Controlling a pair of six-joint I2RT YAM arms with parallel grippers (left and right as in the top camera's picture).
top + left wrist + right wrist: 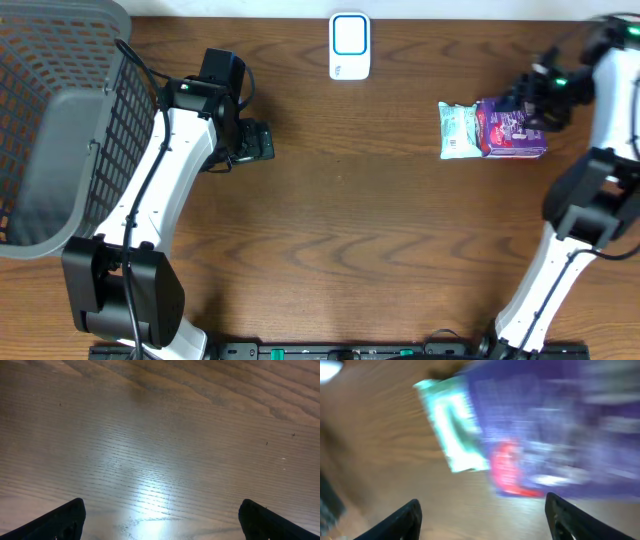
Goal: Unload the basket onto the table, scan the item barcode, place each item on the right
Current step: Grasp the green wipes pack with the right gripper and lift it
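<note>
Over on the right side of the bench [340, 250], the purple pack [515, 132] is lying flat, with a mint-green packet [458, 130] touching the end that faces the middle. I am not able to tell whether the two are one item or two. The right gripper [482, 510] is hovering just over the purple pack, spread apart with nothing between its fingers. Its wrist view is coming through smeared, so I am judging the alignment mostly from overhead. The left gripper [161, 507] is hanging wide open and empty over bare wood, near the grey basket [60, 130]. The white scanner [349, 45] is sitting at the far edge, well apart from the pack.

I am worrying about the pinch first. Closing on a blurred picture could mean catching only a corner, and a soft wrapper is likely to be folding or slipping out. The fingers could also be snagging the mint-green packet and dragging both along. I am seeing no barcode on any face that shows, so the pack may be arriving at the white scanner with its code turned away. It would then be needing a turn in the air, where a weak grip would be letting it fall
</note>
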